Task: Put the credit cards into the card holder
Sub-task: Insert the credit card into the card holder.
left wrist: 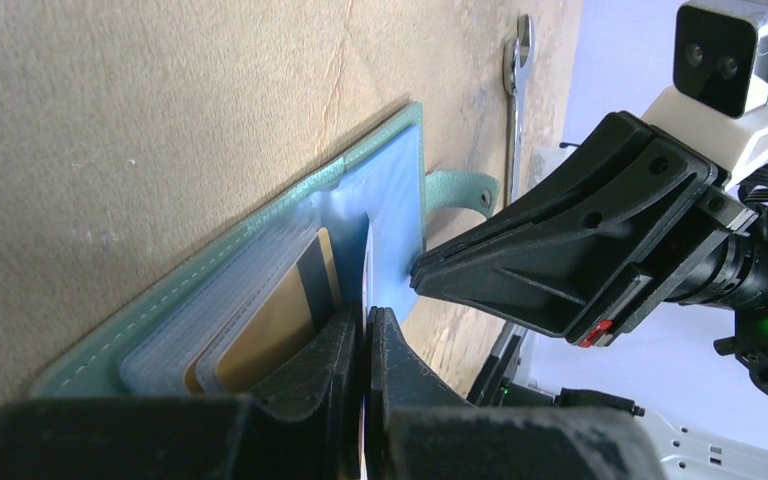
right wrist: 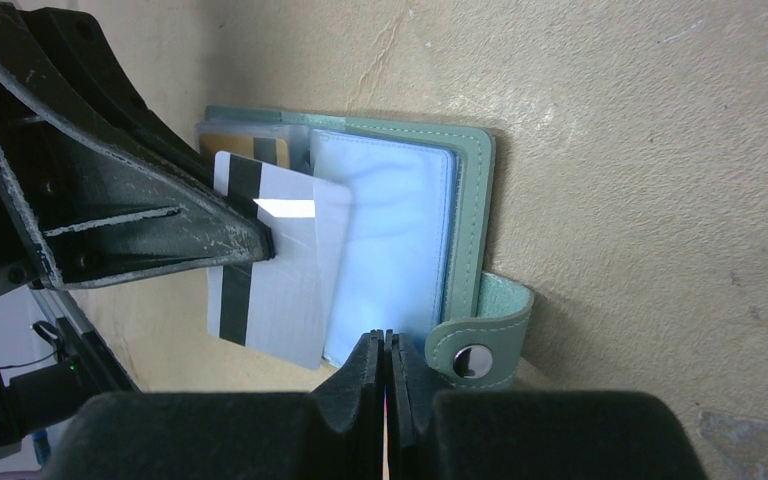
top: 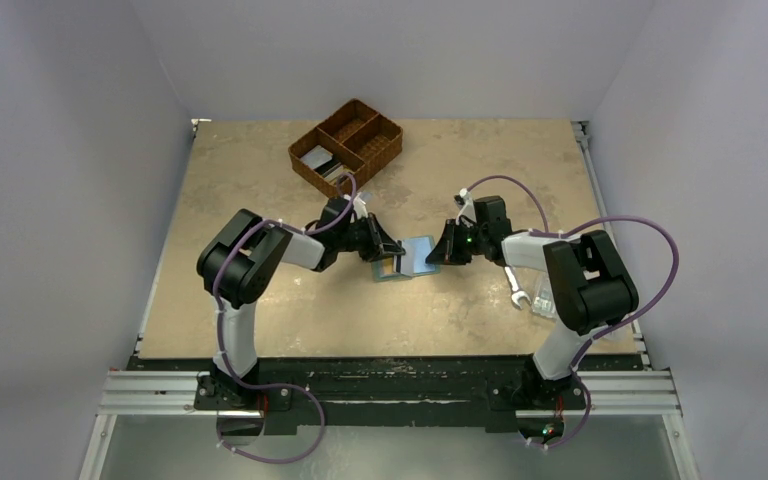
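**What the Things Are Made Of**

The card holder is covered in soft, matt green stuff like leather, and it is sewn along the edge. Its clear sleeves are made of shiny plastic. The white card is made of smooth, glossy plastic. The left gripper is made of black, matt, scratched plastic. The wrench is made of shiny metal. The table is topped with rough, dull tan board.

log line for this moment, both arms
left end effector: shut on white card | card: over open card holder, not fully in | right end effector: shut at holder's edge
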Available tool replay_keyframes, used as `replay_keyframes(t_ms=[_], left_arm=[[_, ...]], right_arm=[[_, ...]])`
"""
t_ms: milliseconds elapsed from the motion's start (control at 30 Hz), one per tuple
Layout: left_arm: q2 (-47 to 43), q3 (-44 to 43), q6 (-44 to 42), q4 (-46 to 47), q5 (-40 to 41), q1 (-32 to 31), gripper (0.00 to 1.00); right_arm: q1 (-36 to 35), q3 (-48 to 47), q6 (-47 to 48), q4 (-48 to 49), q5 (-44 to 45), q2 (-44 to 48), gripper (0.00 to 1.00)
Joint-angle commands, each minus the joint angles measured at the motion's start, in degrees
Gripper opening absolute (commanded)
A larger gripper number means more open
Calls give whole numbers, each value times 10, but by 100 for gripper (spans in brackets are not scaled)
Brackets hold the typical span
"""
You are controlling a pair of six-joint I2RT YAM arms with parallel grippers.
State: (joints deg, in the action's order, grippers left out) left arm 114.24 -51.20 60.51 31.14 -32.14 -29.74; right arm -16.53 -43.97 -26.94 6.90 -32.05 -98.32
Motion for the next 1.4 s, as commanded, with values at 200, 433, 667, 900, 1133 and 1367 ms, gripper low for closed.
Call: replay_keyframes(t_ms=[200, 433, 667, 900, 1133, 1367], left_arm=[[9, 26, 31, 81, 52, -2, 0], [13, 42, 53, 124, 58, -6, 0], [26, 57, 80, 178, 70, -26, 0], [2, 101, 79, 214, 154, -43, 0], [3, 131, 100, 281, 186, -43, 0], [50, 119, 141, 345, 162, -45, 0]], right_arm=[[0, 3, 7, 15, 2, -7, 5], [0, 4, 5, 17, -2, -8, 5], [0, 6, -2, 22, -2, -4, 5], [0, 19, -15, 30, 4, 8, 5], [0, 31, -32, 43, 21, 16, 5], [0, 27, -32, 45, 13, 9, 5]])
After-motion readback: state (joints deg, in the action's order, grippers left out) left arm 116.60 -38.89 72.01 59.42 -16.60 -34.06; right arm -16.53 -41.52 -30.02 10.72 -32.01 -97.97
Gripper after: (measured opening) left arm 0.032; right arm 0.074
